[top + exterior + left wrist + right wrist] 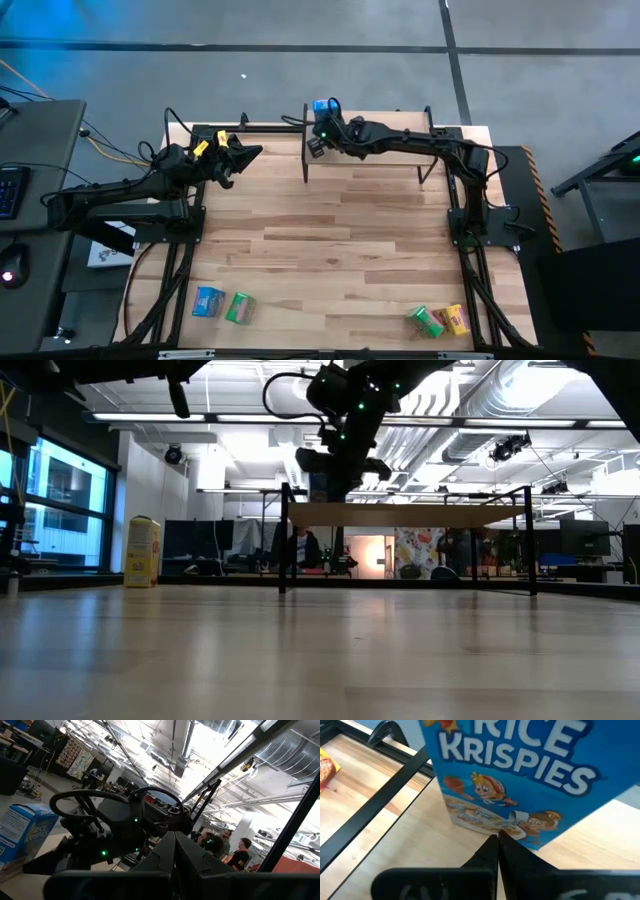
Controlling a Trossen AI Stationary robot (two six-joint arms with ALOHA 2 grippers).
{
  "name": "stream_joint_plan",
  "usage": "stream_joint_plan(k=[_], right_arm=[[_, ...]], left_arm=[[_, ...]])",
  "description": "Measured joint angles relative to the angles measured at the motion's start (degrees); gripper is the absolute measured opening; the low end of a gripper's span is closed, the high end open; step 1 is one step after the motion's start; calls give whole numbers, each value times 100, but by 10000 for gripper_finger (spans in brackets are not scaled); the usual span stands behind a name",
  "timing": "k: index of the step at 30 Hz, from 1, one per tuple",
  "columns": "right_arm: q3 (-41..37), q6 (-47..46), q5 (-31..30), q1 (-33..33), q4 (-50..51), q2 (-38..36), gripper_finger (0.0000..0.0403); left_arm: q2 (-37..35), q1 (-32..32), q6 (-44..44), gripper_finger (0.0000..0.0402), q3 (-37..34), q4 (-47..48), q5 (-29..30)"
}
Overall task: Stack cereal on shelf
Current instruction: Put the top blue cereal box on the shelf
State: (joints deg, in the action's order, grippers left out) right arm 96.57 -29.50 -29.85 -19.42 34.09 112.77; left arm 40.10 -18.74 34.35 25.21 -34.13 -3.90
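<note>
While the right gripper (318,138) hangs over the left end of the shelf (390,138), its two fingers are pressed tight together and hold nothing. A blue cereal box (324,107) stands on that end of the shelf, just past the fingertips, and the right wrist view shows its printed front (520,775) very close up, on the light wood. The left gripper (252,153) is just beside the shelf's left end, out over the table (340,240), and its fingers are squeezed together too, with nothing in them. A yellow box (217,143) stands beside the left arm, to the left of the shelf. Well away from the shelf, at the near edge of the table, lie four more boxes: a blue one (208,301) close to a green one (239,308) near the left corner, and a green one (425,321) beside a yellow one (455,319) near the right corner.
</note>
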Motion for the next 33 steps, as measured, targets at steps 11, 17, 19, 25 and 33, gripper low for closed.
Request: stream_joint_plan(k=[11,17,19,25,33], right_arm=[[4,-151,278,-46,-136,32,0],[9,-282,628,-9,-498,236,0],[9,-351,625,-5,-557,262,0],[9,-353,528,4,-621,275,0],[7,-364,461,4,-915,284,0]], left_arm=[[0,0,-2,0,0,4,2],[0,2,-2,0,0,36,2],[0,2,-2,0,0,69,2],[2,2,-2,0,0,142,2],[0,2,-2,0,0,138,2]])
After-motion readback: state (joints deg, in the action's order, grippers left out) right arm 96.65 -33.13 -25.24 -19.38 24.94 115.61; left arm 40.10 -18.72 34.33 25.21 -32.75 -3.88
